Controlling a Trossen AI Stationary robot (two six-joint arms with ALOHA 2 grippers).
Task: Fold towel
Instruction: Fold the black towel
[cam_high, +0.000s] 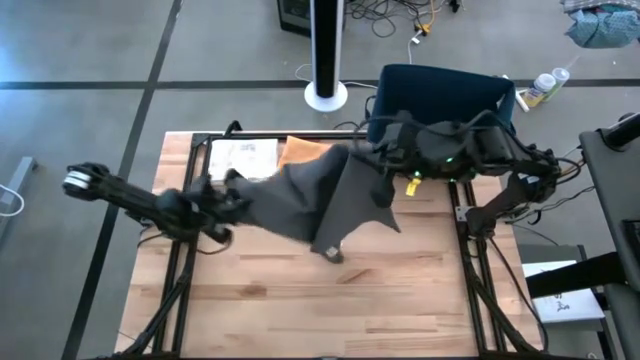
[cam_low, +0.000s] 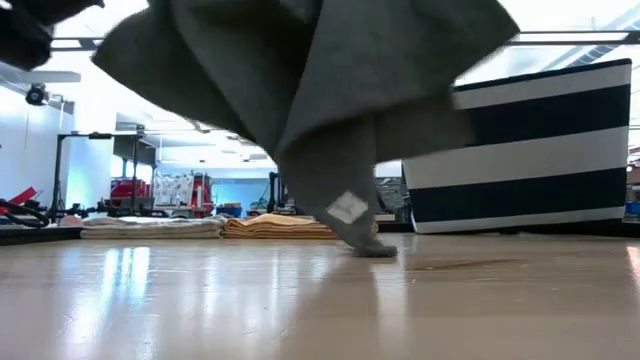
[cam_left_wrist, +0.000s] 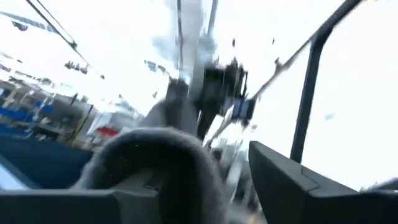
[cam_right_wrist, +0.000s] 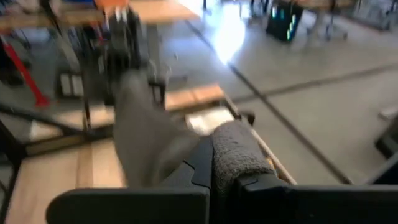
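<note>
A dark grey towel (cam_high: 320, 195) hangs in the air between my two grippers, over the far half of the wooden table (cam_high: 400, 300). My left gripper (cam_high: 228, 195) is part open around its left end, my right gripper (cam_high: 385, 155) shut on its right end, higher up. The cloth sags in folds between them. Its lowest corner (cam_low: 368, 246), just below a white label (cam_low: 348, 208), touches the table top. In the left wrist view, grey cloth (cam_left_wrist: 161, 162) bulges between the fingers. In the right wrist view, the towel (cam_right_wrist: 146, 137) trails away toward the table. My left gripper holds a bunched fold at the towel's left end (cam_left_wrist: 186, 155) between its two fingers, coming from the table's left and slanting upward. The cloth runs slack from there toward the other gripper. My right gripper pinches a rolled fold at the towel's right end (cam_right_wrist: 236, 155) between its two fingers, coming from the table's right and slanting down. The towel hangs below it in loose folds, only its lowest corner on the table.
A folded white towel (cam_high: 245, 155) and a folded orange one (cam_high: 300, 150) lie at the table's far left. A dark blue bin with white stripes (cam_low: 540, 150) stands at the far right. The near half of the table shows bare wood.
</note>
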